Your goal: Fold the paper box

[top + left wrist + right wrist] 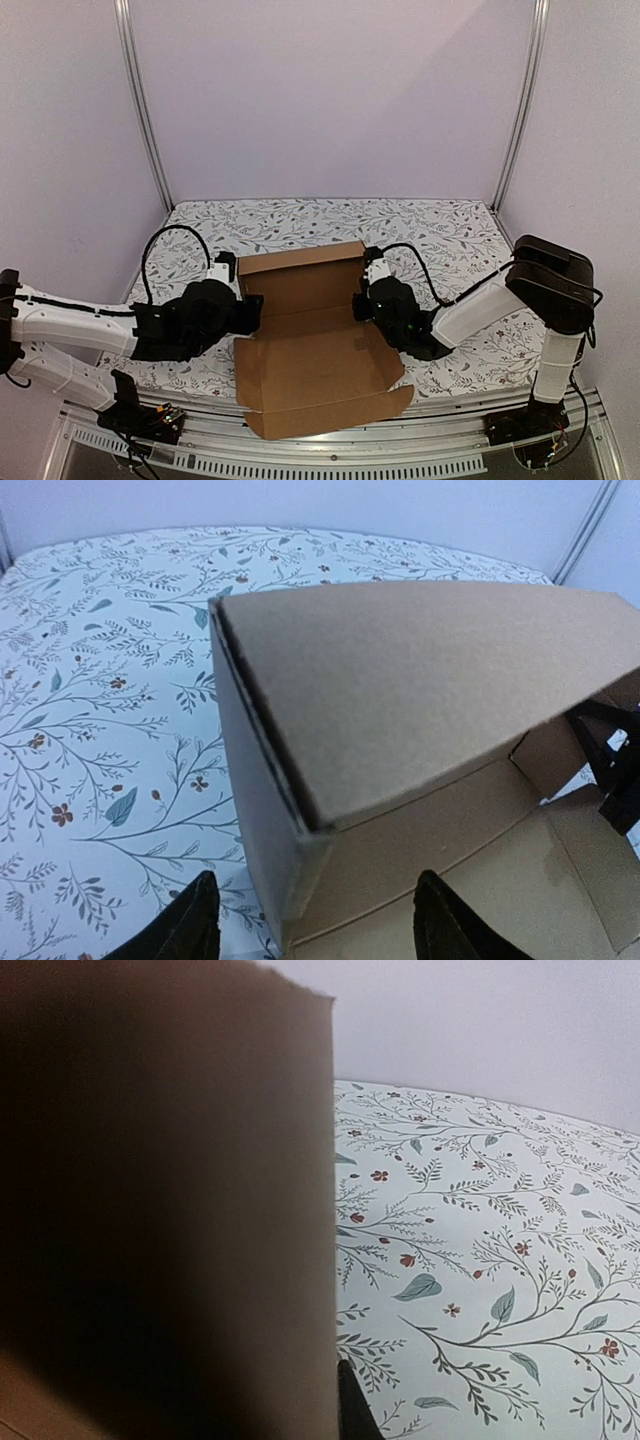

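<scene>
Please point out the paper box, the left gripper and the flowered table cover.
paper box (pixel 312 345): top external view, on its flat inner floor panel.
left gripper (pixel 316 885): left wrist view, midway between its two spread fingers.
flowered table cover (pixel 480 1260): right wrist view, on a bare patch beside the box wall.

A floral-printed tablecloth (pixel 440 230) lies between pale walls (pixel 330 90) and metal posts (pixel 146 110).

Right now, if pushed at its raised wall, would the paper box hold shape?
Probably light, easily slid: the paper box is thin cardboard. Its raised wall likely hinges at its crease. The flat front flap would probably flop.
</scene>
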You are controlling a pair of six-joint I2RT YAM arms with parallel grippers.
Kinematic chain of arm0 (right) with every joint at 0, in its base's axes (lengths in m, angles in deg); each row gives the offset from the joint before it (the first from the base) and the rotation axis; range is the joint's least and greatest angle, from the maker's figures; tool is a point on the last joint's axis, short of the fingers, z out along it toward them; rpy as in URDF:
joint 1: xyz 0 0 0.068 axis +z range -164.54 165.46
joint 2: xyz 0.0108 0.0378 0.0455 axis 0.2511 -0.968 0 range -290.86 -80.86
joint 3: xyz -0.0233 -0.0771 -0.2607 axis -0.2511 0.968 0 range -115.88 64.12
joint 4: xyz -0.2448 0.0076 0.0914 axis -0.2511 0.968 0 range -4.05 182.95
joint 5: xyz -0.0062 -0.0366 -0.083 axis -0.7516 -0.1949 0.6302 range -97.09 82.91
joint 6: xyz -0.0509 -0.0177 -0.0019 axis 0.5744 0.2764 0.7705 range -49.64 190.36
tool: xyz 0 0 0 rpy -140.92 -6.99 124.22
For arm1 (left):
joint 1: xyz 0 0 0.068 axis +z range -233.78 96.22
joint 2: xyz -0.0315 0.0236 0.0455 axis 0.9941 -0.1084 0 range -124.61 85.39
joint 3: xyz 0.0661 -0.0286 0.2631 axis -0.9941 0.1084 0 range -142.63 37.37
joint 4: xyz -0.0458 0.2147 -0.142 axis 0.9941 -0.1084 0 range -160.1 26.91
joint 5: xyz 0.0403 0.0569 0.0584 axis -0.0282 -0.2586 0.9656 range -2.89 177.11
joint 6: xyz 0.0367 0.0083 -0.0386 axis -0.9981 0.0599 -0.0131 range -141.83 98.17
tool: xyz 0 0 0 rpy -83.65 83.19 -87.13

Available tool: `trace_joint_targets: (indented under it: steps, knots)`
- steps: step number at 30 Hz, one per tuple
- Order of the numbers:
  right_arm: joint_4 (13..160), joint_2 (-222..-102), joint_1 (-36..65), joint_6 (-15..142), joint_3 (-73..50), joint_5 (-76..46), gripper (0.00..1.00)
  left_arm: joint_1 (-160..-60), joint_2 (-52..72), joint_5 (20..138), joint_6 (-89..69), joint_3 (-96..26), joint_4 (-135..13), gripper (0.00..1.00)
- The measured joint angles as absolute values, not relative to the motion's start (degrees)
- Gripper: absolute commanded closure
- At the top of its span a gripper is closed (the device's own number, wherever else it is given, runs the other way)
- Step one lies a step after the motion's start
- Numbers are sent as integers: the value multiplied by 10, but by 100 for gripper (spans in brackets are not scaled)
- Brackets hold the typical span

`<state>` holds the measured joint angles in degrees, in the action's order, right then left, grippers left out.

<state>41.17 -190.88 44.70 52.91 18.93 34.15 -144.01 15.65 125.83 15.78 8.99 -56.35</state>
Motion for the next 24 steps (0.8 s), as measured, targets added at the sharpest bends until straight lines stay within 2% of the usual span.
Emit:
trace_joint_targets:
  steps: [10, 19, 24]
  knots:
    - [374, -1924, 441, 603, 177, 302, 100, -1439, 261, 1115, 139, 53, -710, 41]
    - [342, -1925, 404, 615, 177, 237, 100, -1417, 270, 976, 66, -53, -821, 61]
    - [323, -1925, 393, 602, 177, 222, 100, -1391, 249, 904, 38, -138, -860, 68]
